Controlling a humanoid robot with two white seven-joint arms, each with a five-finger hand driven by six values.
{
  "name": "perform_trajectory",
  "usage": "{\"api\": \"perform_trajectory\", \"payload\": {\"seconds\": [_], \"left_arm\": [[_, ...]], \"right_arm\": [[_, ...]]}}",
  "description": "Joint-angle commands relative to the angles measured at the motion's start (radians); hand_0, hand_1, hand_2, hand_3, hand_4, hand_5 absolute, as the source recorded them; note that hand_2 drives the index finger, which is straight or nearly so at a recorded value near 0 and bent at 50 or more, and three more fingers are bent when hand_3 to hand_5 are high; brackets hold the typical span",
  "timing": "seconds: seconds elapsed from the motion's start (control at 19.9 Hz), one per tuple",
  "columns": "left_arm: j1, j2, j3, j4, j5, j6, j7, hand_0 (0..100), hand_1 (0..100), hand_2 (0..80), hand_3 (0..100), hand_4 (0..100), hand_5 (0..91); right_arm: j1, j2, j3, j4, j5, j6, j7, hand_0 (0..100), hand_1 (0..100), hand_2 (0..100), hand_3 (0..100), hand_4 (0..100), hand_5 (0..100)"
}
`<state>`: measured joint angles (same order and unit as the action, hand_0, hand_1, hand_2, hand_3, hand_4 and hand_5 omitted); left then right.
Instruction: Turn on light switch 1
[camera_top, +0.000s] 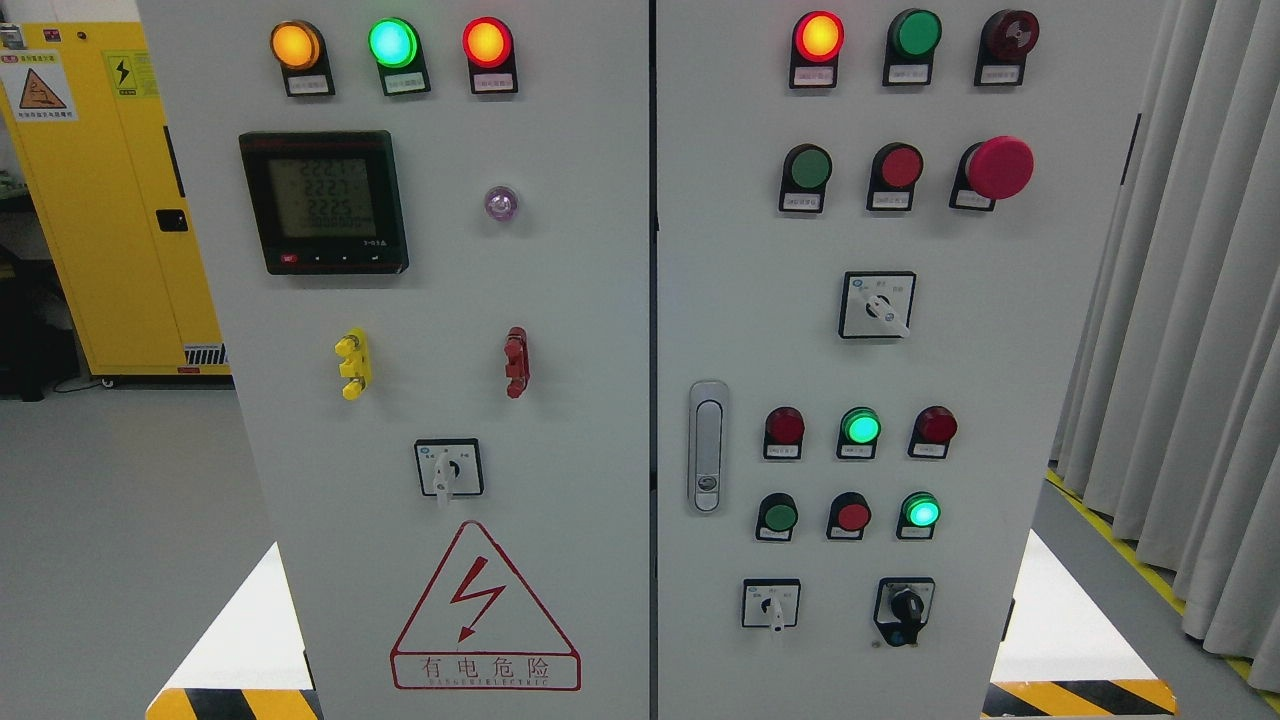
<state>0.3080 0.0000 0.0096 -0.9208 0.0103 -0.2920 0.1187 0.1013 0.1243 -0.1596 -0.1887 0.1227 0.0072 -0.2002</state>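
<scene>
Directly ahead, a grey electrical cabinet (560, 330) with two doors is seen filling most of the head view. No robot hand or arm is shown, so the state of either hand cannot be told. No label is legible enough for a switch numbered 1 to be identified.

Four rotary switches are mounted on the doors. On the left door, a white-handled selector (448, 468) is set in a square plate low at the middle, its long axis vertical and its handle pointed straight down. On the right door, an upper selector (877, 305) is turned with its handle angled toward the lower right. Near the bottom, a small white selector (771, 604) is pointed down, and just to its right a black knob (905, 608) is seen, also roughly vertical.

A warning triangle (485, 607) with a lightning bolt is printed below the left selector. Above it, a yellow lever (353, 364) and a red lever (516, 362) are fitted, with a digital meter (323, 201) higher up. A door handle (708, 446) is set at the right door's left edge. Rows of lit and unlit lamps and buttons are spread over both doors, among them a large red mushroom button (998, 167).

Open floor is left on both sides of the cabinet; a yellow cabinet (100, 200) stands back left, and grey curtains (1190, 300) hang at the right.
</scene>
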Motion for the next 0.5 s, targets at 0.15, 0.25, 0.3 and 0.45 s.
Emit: {"api": "perform_trajectory", "payload": {"seconds": [0.15, 0.25, 0.3, 0.45], "left_arm": [[0.066, 0.026, 0.036, -0.755, 0.025, 0.034, -0.004, 28, 48, 45.3, 66, 75, 60.0], [0.068, 0.025, 0.035, -0.806, 0.023, 0.036, -0.004, 27, 51, 45.7, 69, 79, 65.2], [0.065, 0.025, 0.035, -0.826, 0.023, 0.036, -0.004, 26, 52, 45.9, 70, 80, 66.7], [0.036, 0.015, 0.035, -0.895, 0.023, 0.062, -0.004, 24, 52, 47.4, 73, 82, 70.5]], "right_arm": [[0.0, 0.0, 0.0, 0.0, 0.0, 0.0, 0.001, 0, 50, 4, 0, 0, 0], [0.0, 0.0, 0.0, 0.0, 0.0, 0.0, 0.001, 0, 50, 4, 0, 0, 0], [0.0, 0.0, 0.0, 0.0, 0.0, 0.0, -0.001, 0, 50, 4, 0, 0, 0], [0.0, 0.0, 0.0, 0.0, 0.0, 0.0, 0.001, 0, 50, 4, 0, 0, 0]]}}
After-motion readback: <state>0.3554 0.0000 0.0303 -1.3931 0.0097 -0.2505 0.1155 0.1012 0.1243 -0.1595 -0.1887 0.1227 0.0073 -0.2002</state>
